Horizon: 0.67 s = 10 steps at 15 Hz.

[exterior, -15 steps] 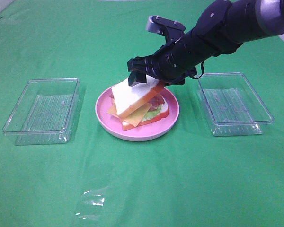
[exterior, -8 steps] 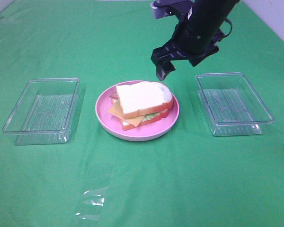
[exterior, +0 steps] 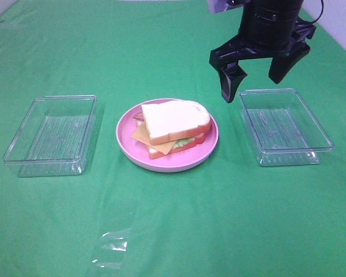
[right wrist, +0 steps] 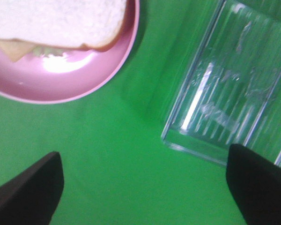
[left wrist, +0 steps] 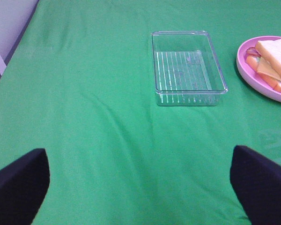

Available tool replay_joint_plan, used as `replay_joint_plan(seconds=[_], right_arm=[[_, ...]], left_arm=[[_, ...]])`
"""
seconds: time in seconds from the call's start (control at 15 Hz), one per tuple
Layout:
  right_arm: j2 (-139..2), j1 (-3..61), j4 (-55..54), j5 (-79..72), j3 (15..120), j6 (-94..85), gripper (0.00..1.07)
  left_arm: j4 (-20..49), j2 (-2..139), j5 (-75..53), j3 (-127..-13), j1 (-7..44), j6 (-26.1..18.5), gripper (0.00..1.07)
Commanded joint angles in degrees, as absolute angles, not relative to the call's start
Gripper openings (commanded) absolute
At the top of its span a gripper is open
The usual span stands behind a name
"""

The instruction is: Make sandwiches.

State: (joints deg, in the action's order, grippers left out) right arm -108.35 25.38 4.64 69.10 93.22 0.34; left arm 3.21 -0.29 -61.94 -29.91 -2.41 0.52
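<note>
A sandwich [exterior: 174, 127] lies on the round pink plate [exterior: 205, 153] at the table's middle: white bread with orange-brown crust on top, yellow cheese and green lettuce showing below it. It also shows in the left wrist view [left wrist: 274, 63] and the right wrist view [right wrist: 56, 23]. My right gripper [exterior: 255, 81] is open and empty, raised above the cloth between the plate and the right tray, pointing down. My left gripper [left wrist: 140, 187] is open and empty, high over the cloth well to the left of the left tray; it does not show in the exterior view.
A clear plastic tray [exterior: 53, 134] stands left of the plate and another clear tray [exterior: 284, 125] right of it; both are empty. A crumpled piece of clear film [exterior: 111, 249] lies on the green cloth near the front.
My right gripper let go of the top bread slice, which now lies flat on the sandwich. It rose and swung right, away from the plate toward the right tray.
</note>
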Motion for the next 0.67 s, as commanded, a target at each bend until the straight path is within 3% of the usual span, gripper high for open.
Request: replay_joint_plan(seconds=[0.07, 0.2, 0.27, 0.4, 0.67], right_arm=[[-101.4, 25.5, 0.0, 76.1, 84.3, 0.6, 0.90], [-95.8, 25.5, -0.9, 76.1, 76.0, 0.7, 0.90], [-86.9, 25.5, -1.1, 75.2, 64.1, 1.4, 0.90], [-76.6, 25.5, -1.0, 73.2, 53.5, 1.8, 0.90], [-57.8, 25.5, -0.5, 72.8, 42.2, 1.8, 0.90]], left_arm=[[3.3, -1.0, -61.7, -29.7, -2.3, 0.3, 0.96], [3.3, -1.0, -61.7, -29.7, -2.3, 0.3, 0.96], [3.3, -1.0, -61.7, -29.7, -2.3, 0.3, 0.96], [3.3, -1.0, -61.7, -29.7, -2.3, 0.3, 0.96], [3.3, -1.0, -61.7, -29.7, -2.3, 0.3, 0.96]])
